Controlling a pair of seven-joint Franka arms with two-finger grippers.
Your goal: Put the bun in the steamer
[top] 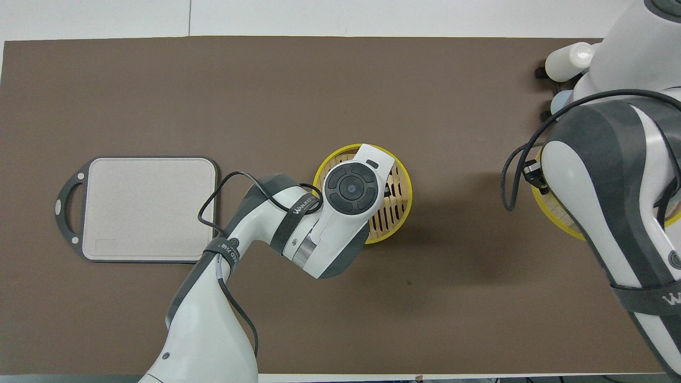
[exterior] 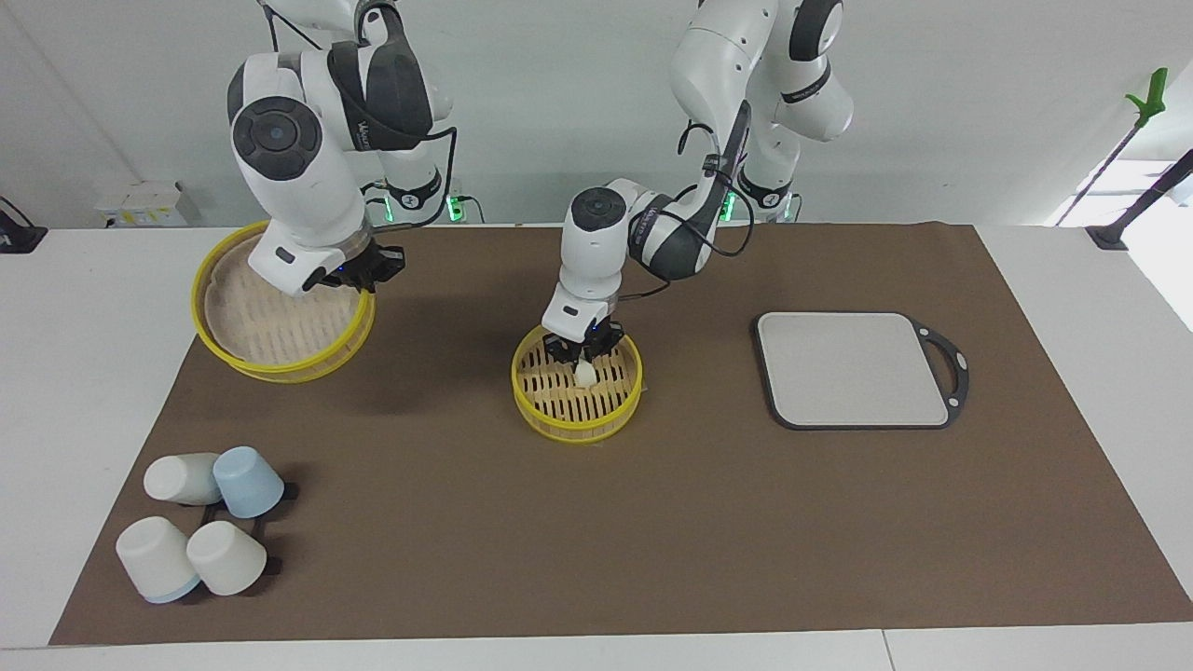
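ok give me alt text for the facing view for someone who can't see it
The left pincer releases the bun inside the open steamer at mid-table. The right pincer holds a second yellow tier tilted above the mat, near four cups; a grey board lies unused.

A dark band wrapped around the white and grey forearm of the left arm (top: 298, 213) is printed with white lettering, seen most clearly in the overhead view; it appears to read "WANGSF", though the last letters are not made out with certainty. A second dark band lower on the same arm (top: 226, 249) carries white characters that cannot be read. On the white and grey right arm (top: 646, 300), a "W" is seen on a dark band at the edge of the overhead view, the rest being cut off. In the facing view, similar white lettering is seen on that arm's band (exterior: 365, 126) but is not legible.
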